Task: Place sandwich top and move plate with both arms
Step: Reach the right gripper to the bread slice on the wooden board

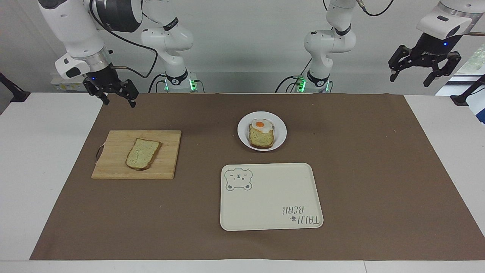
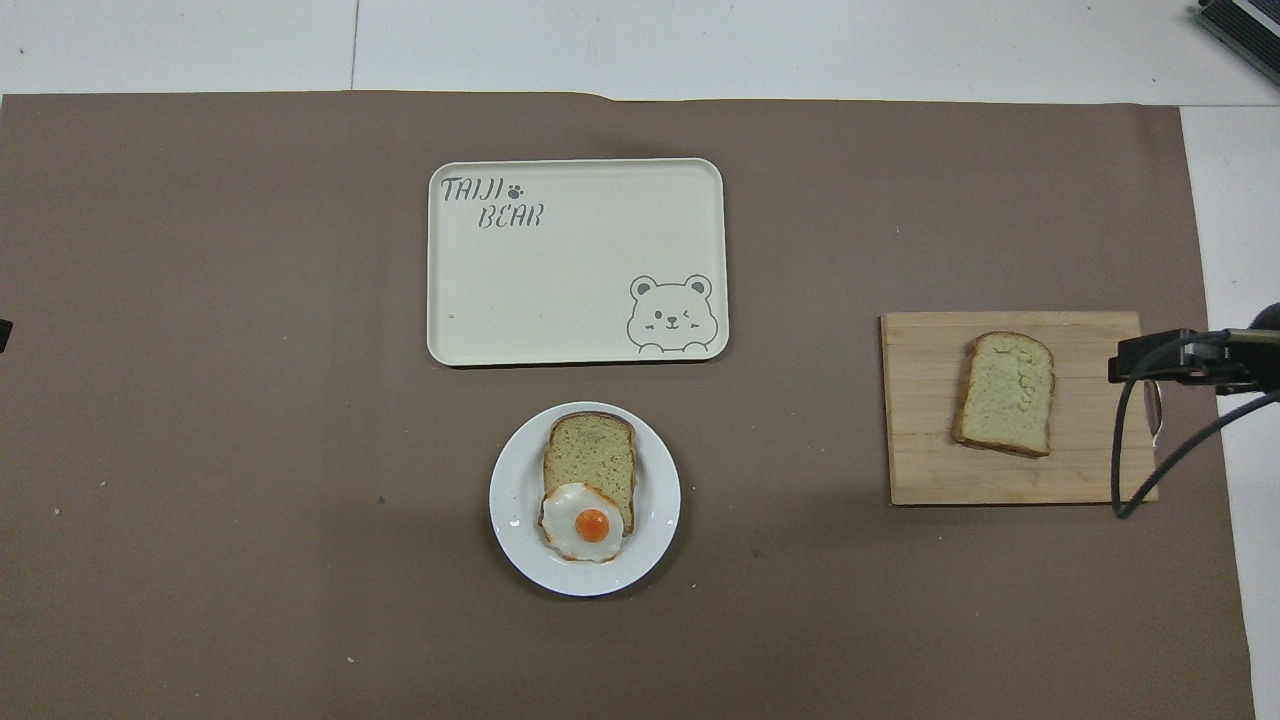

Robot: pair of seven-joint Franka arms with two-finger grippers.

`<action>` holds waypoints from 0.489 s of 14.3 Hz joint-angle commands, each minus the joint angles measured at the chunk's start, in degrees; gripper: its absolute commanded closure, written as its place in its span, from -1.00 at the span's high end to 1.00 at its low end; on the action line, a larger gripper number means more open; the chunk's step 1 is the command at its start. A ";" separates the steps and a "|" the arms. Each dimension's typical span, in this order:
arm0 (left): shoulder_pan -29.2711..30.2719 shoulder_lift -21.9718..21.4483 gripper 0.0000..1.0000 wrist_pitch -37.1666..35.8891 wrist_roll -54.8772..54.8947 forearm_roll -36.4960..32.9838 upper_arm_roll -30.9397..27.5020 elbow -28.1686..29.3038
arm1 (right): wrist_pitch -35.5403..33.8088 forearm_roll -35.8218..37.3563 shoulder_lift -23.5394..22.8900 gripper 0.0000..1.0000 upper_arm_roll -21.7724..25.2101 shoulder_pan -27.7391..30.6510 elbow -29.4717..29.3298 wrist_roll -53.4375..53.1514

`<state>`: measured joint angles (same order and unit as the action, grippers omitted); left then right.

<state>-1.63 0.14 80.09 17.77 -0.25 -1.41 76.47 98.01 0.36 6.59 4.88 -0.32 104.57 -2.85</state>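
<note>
- Facing view: the right hand [image 1: 116,99], black and two-fingered on its white jointed arm, hangs with fingers apart and empty over the desk's edge at the right arm's end, above the brown paper mat [image 1: 379,170], not touching anything.
- The plain pale tan slice of bread with a brown crust, the sandwich top [image 1: 143,153], lies flat on the light wooden cutting board [image 1: 113,167], untouched.
- The small round glossy white plate [image 1: 278,125] sits near the middle of the desk, carrying a squarer bread slice [image 1: 260,139] with a fried egg [image 1: 260,125] on its robot-side end.
- The cream rectangular tray with a bear drawing [image 1: 271,197] lies just farther from the robots than the plate, apart from it.
- The left hand [image 1: 421,74] waits high at the left arm's end, fingers apart, holding nothing.
- Overhead view: only a dark part of the right arm shows, above the board's [image 2: 920,460] handle end, beside the sandwich top [image 2: 1005,392]; the plate [image 2: 515,500] lies nearer to the robots than the tray [image 2: 570,290].
- Judgement: the step in hand is the reach for the sandwich top; next, the right hand must come over the slice, drop, and pinch its edges gently.
</note>
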 commanded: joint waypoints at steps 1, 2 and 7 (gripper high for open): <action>0.05 -1.19 1.00 -0.38 0.33 -0.46 0.01 1.31 | 1.49 -0.27 0.71 1.00 -0.13 0.32 1.42 1.44; 0.13 -1.19 1.00 -0.38 0.33 -0.46 0.01 1.31 | 1.49 -0.27 0.71 1.00 -0.13 0.32 1.34 1.44; 0.05 -1.19 1.00 -0.38 0.33 -0.46 0.01 1.31 | 2.71 -0.27 0.27 1.00 -0.13 0.58 2.04 2.93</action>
<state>-1.63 0.14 80.09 17.77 -0.25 -1.41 76.47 99.30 0.36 6.49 4.90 -0.34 105.20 -2.29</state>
